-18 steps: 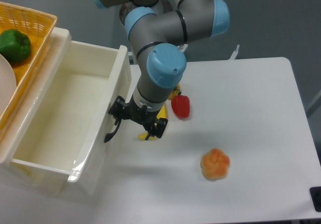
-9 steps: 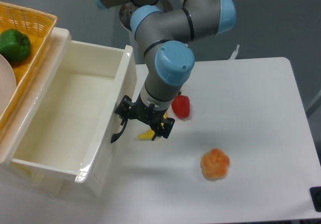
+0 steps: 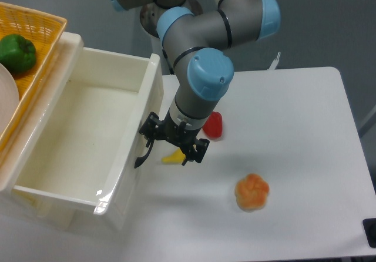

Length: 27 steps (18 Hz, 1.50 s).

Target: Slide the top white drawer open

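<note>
— Where do we see the drawer (image 3: pixel 88 138)?
— On the left, pulled far out under the basket (image 3: pixel 35 56).
— And the gripper (image 3: pixel 167 147)?
— Above the table, just right of the drawer. It's open and grips nothing.

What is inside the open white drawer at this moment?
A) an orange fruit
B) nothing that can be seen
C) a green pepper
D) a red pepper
B: the inside of the top white drawer shows only bare white floor and walls; the red pepper lies on the table.
</note>
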Motion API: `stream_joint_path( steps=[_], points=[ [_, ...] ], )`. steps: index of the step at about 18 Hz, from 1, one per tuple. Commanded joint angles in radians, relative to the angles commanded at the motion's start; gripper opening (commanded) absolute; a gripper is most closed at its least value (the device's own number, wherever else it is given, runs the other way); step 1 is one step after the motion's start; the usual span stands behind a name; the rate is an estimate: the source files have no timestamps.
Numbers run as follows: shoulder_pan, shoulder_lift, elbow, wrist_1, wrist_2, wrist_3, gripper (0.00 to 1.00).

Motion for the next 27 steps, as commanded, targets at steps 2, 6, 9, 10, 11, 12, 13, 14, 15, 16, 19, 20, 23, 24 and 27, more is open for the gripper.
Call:
stream_joint_path(
  steps=[2, 6, 9, 10, 11, 12, 13, 14, 15, 16, 19, 20, 23, 24, 27],
  points=[
    [0.006, 0.000, -0.002, -0.005, -0.003, -0.002, 1.00],
    [0.008, 0.000, -0.009, -0.006, -0.015, -0.011, 1.00],
    [0.009, 0.000, -0.012, -0.009, -0.052, -0.017, 1.00],
    [0.009, -0.002, -0.012, -0.012, -0.057, -0.018, 1.00],
    [0.011, -0.002, -0.014, -0.014, -0.066, -0.024, 1.00],
    [0.011, -0.002, -0.014, -0.014, -0.077, -0.035, 1.00],
    [0.015, -0.002, -0.014, -0.014, -0.086, -0.043, 1.00],
    [0.020, -0.002, -0.014, -0.015, -0.097, -0.046, 1.00],
    [0.023, -0.002, -0.014, -0.015, -0.107, -0.046, 1.00],
    [0.025, -0.003, -0.014, -0.015, -0.115, -0.046, 1.00],
    [0.031, -0.002, -0.014, -0.014, -0.117, -0.052, 1.00],
    [0.032, -0.002, -0.012, -0.009, -0.115, -0.054, 1.00],
    [0.051, 0.000, -0.003, 0.030, -0.107, -0.040, 1.00],
    [0.052, 0.000, -0.005, 0.073, -0.100, -0.041, 1.00],
    [0.083, -0.005, -0.011, 0.164, -0.074, -0.035, 1.00]
  ],
)
